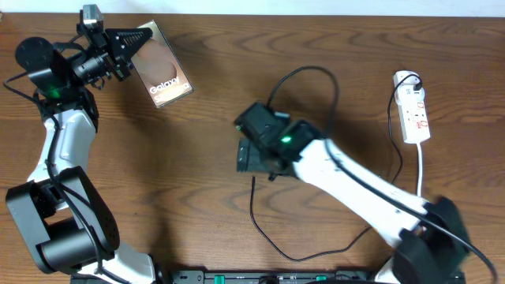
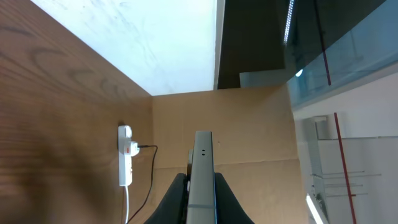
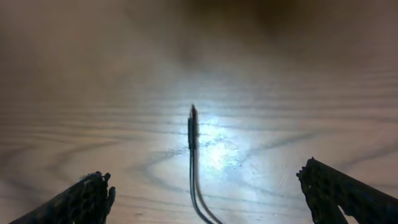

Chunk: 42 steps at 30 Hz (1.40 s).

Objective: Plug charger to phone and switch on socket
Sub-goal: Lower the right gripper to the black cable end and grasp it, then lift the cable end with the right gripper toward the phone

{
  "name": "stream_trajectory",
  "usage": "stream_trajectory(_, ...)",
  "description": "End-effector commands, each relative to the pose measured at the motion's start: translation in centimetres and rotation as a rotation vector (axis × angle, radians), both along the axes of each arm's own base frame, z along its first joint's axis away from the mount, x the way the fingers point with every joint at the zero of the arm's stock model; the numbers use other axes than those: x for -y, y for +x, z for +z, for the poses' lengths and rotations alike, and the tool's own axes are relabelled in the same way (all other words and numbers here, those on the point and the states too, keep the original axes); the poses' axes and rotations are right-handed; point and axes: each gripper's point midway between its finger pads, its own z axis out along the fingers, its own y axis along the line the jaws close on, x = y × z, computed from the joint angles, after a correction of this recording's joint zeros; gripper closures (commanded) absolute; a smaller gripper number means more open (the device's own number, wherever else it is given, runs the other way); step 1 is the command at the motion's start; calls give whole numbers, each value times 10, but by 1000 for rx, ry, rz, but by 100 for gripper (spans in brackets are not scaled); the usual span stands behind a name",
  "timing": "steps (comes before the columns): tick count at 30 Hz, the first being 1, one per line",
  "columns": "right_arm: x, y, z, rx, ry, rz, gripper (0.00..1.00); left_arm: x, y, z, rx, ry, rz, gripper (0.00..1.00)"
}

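Right end effector (image 3: 205,176) hangs low over the table (image 3: 74,74), fingers (image 3: 87,199) spread wide, gripping nothing. Btwn them, a bit ahead, lies the charger (image 3: 192,127): plug tip flat on the wood, pointing away from the wrist cam, thin black lead running back under the wrist. Overhead: right arm (image 1: 355,177) reaches from the near right corner diagonally to mid-table, wrist bent down. The lead comes out below it, loops toward the near edge & back under the arm.

Left end effector (image 2: 202,202) is clamped on the phone (image 2: 202,158), pinched edge-on btwn both fingers. Left arm (image 1: 59,146) stands at the left side, elbow folded, forearm going up to the far left corner, wrist rolled sideways. Phone's lettered face shows to the overhead cam, skewed. It doesn't touch the table.

Well apart, far right: socket (image 1: 414,110), white strip w/ red marks, flat on the table, a black lead plugged in near its far end.
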Motion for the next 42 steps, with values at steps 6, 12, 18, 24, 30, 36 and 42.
stream_trajectory(6, -23, -35, -44, -109, -74, 21, 4, 0, -2, 9, 35, 17, -10, 93)
stream_trajectory(12, -22, -39, -59, -107, -125, -24, 11, 0, -2, 9, 35, 17, -11, 93)
stream_trajectory(18, -22, -39, -77, -130, -151, -45, 18, 0, -2, 9, 35, 17, -11, 93)
stream_trajectory(24, -21, -39, -84, -138, -163, -45, 18, 0, -2, 9, 42, 21, -10, 92)
stream_trajectory(30, -22, -35, -84, -128, -158, -52, 23, 0, -2, 9, 45, 23, -10, 93)
stream_trajectory(36, -15, -32, -101, -148, -189, -82, 31, 0, -2, 9, 45, 23, -10, 93)
stream_trajectory(42, -11, -31, -113, -193, -194, -98, 40, 0, -2, 9, 50, 27, -10, 93)
